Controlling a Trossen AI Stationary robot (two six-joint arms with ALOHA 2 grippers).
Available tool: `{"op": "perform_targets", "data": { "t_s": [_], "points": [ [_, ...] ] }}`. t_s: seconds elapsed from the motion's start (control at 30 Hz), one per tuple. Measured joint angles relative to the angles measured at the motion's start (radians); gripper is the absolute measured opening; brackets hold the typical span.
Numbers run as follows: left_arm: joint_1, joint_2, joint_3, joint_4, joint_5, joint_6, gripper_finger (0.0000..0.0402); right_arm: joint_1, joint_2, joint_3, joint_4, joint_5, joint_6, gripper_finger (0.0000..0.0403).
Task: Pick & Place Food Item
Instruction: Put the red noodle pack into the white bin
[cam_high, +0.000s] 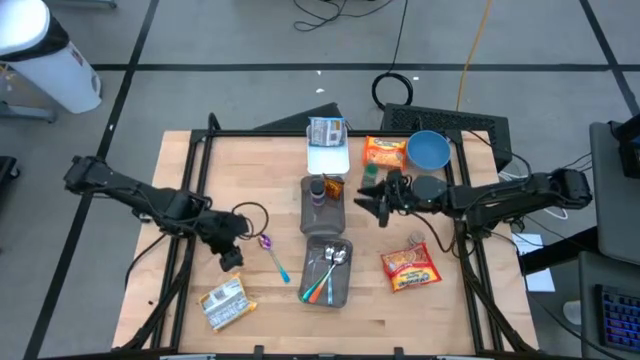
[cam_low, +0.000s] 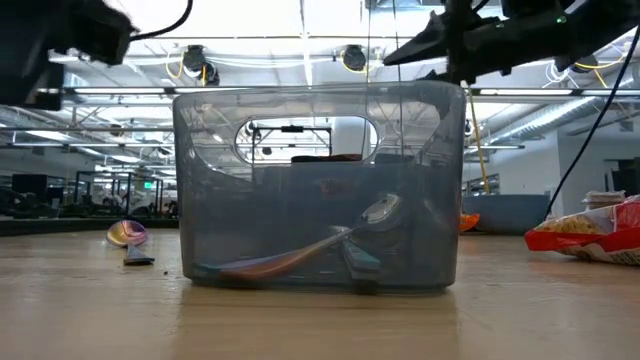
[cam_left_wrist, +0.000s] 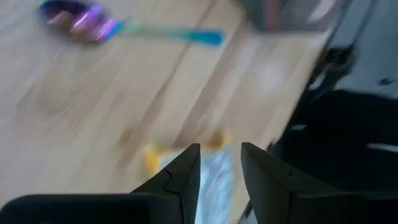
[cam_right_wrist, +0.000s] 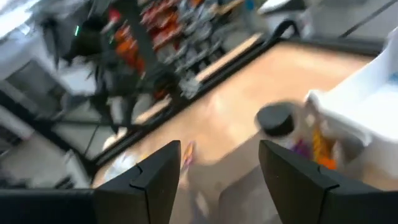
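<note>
A silver and yellow food packet (cam_high: 225, 303) lies flat on the table near the front left. My left gripper (cam_high: 232, 258) hovers just beyond it, pointing down, fingers open a little; the packet shows between them in the left wrist view (cam_left_wrist: 214, 177). My right gripper (cam_high: 372, 208) is part open and empty in mid-table, above the table beside a clear container (cam_high: 322, 210) holding a dark-capped bottle (cam_right_wrist: 275, 118). A red-orange packet (cam_high: 410, 268) lies at the front right and an orange packet (cam_high: 385, 150) at the back.
A clear bin (cam_high: 327, 272) with several spoons stands at the front centre and fills the low view (cam_low: 320, 190). A purple spoon (cam_high: 272, 255) lies left of it. A white tray (cam_high: 327, 155) and a blue bowl (cam_high: 428, 150) stand at the back.
</note>
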Motion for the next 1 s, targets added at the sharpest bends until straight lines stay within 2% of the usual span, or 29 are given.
{"op": "perform_targets", "data": {
  "t_s": [0.07,0.17,0.3,0.4,0.6,0.8,1.0],
  "points": [
    [0.0,0.017,0.0,0.081,-0.02,-0.015,0.0122,0.0,-0.051,0.007,-0.073,-0.058,0.012,0.021],
    [0.001,0.042,0.0,0.22,-0.049,-0.047,0.0122,0.0,-0.169,0.07,-0.355,-0.127,0.017,0.021],
    [0.001,0.072,0.0,0.371,-0.1,-0.063,0.0122,0.007,-0.319,0.181,-0.833,-0.123,0.043,0.021],
    [0.003,0.096,0.0,0.439,-0.141,-0.093,0.0122,0.008,-0.416,0.215,-1.028,-0.141,0.181,0.021],
    [-0.006,0.155,0.0,0.55,-0.195,-0.141,0.0122,0.08,-0.582,0.215,-1.284,-0.315,0.526,0.021],
    [-0.006,0.229,0.0,0.656,-0.203,-0.168,0.0122,0.235,-0.666,0.215,-1.473,-0.31,0.719,0.021],
    [-0.006,0.306,0.001,0.758,-0.203,-0.191,0.0122,0.38,-0.598,0.215,-1.545,-0.281,0.76,0.021]
  ]
}}
